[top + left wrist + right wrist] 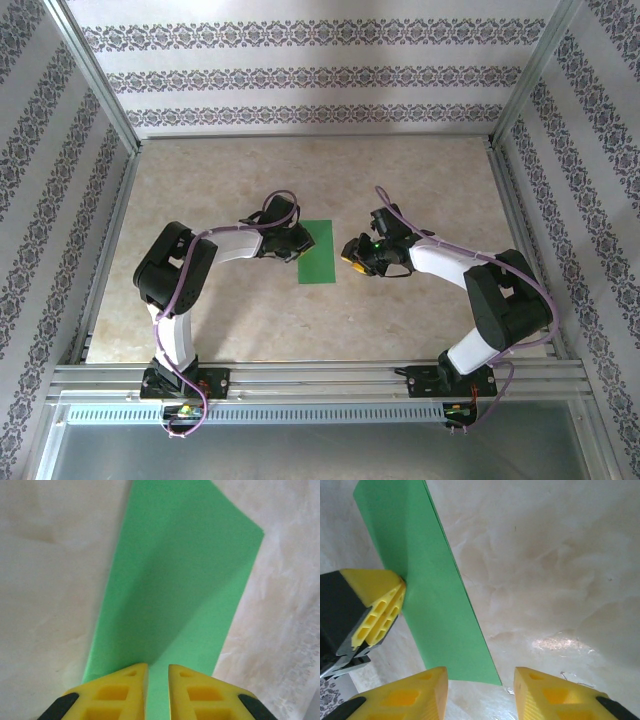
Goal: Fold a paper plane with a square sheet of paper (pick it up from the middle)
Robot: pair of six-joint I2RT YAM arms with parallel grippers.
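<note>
Green and plain, the sheet of paper [318,252] lies near the middle of the desk [220,320], between the two arms. From above it reads as a narrow upright rectangle rather than a square. In the right wrist view one long edge shows two layers lying close together, so it looks folded in half.

At its left long edge sits the left tool [158,672]. The yellow fingers [120,692] stand almost together with only a thin slit between them, and green shows through that slit. Their tips are at the paper's edge. I cannot tell whether they pinch the sheet or merely press on it. Their shadow falls across the near part of the paper, which stretches away from them to a far corner.

On the other side, the right tool [480,677] is just beside the sheet's right long edge. It is released, with its fingers set wide apart and nothing between the pads. One corner of the paper ends just ahead of the gap; whether the nearer finger touches it I cannot tell.

Pale, marbled desk surface surrounds the sheet. Metal rails [320,375] run along the near edge where both arm bases are bolted, and patterned wallpaper [310,75] covers the walls around.
</note>
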